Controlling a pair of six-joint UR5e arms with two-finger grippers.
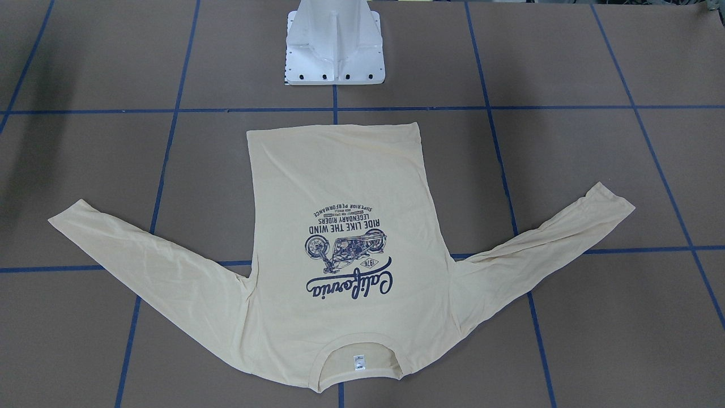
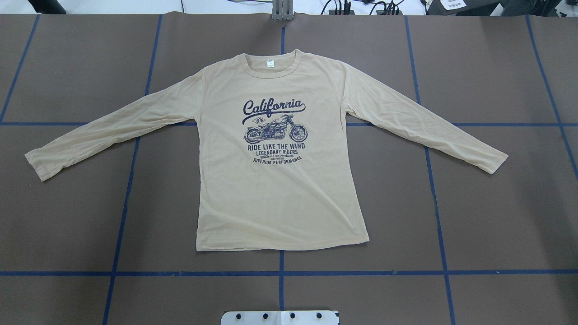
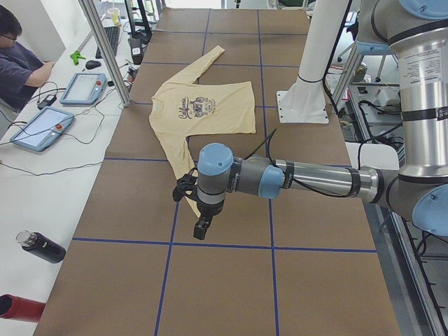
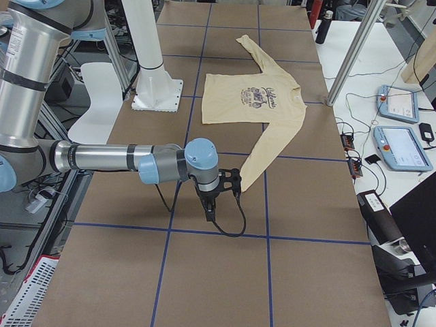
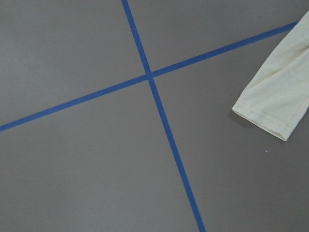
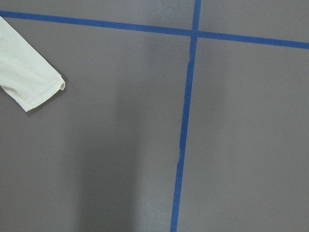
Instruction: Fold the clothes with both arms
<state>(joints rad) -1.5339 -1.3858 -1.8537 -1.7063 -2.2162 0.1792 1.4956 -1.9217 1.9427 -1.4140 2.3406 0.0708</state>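
Observation:
The cream-yellow long-sleeved T-shirt (image 2: 280,198) lies flat on the brown table, navy "California" print up, both sleeves spread out, neck with the white label (image 2: 270,63) at the far side. It also shows in the front-facing view (image 1: 340,181). My left gripper (image 3: 201,227) hangs over the table beside the left sleeve's end; I cannot tell if it is open. My right gripper (image 4: 210,210) hangs near the right sleeve's end; I cannot tell its state. The left wrist view shows one cuff (image 5: 273,108), the right wrist view the other cuff (image 6: 36,89). No fingers show there.
The white pedestal base (image 1: 334,48) stands behind the shirt's hem. Blue tape lines (image 2: 281,273) grid the table. A side bench holds tablets (image 3: 84,87) and a black bottle (image 3: 38,246); a person (image 3: 17,66) sits there. A metal post (image 3: 105,52) stands at the table's edge.

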